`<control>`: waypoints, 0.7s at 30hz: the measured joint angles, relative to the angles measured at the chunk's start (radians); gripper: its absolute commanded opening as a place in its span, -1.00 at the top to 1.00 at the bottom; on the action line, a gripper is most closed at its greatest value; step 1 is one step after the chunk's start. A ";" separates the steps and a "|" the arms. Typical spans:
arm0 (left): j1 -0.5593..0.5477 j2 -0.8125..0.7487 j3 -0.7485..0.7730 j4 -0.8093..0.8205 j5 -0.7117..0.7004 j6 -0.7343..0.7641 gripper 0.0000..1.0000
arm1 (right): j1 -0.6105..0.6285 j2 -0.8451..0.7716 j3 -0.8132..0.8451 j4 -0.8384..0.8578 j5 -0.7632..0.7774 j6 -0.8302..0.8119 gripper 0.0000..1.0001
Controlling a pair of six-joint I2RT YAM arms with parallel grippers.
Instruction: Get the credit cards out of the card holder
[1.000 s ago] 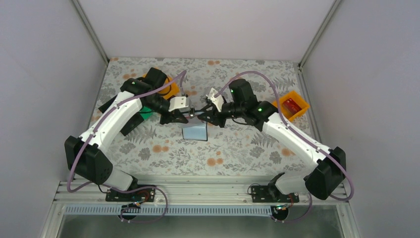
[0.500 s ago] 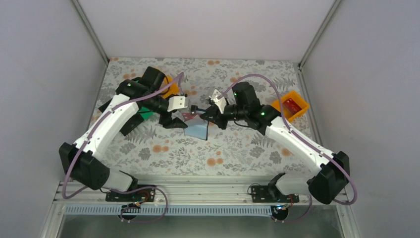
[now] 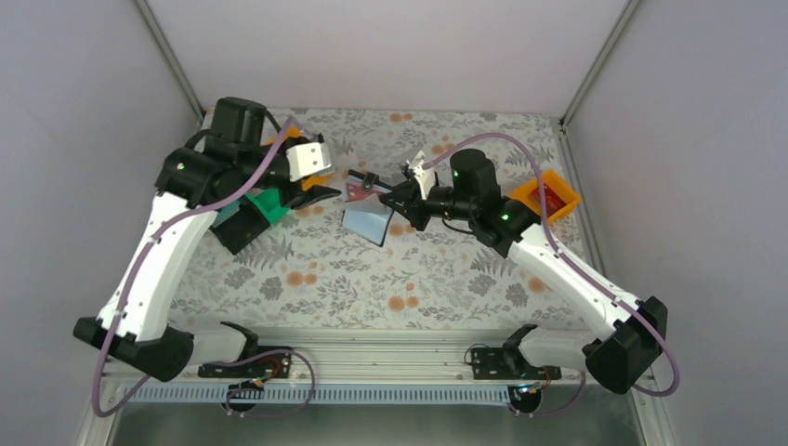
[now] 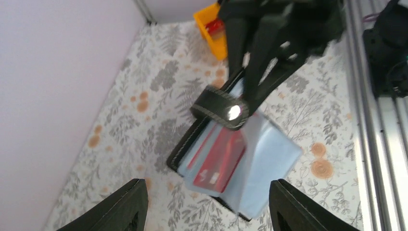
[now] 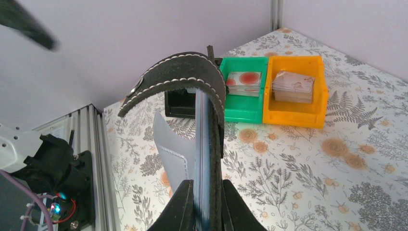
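No text, brand or number can be read anywhere. The red card (image 4: 219,163) at the centre of the left wrist view carries pale marks near its lower end, too blurred to read.

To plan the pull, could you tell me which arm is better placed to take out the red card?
Left. The right gripper is shut on the card holder, holding it up; the left gripper is open and faces the red card showing in its pocket.
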 measured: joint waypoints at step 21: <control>-0.061 0.035 -0.105 -0.060 0.092 0.084 -0.14 | -0.001 0.029 0.003 0.059 -0.064 0.116 0.92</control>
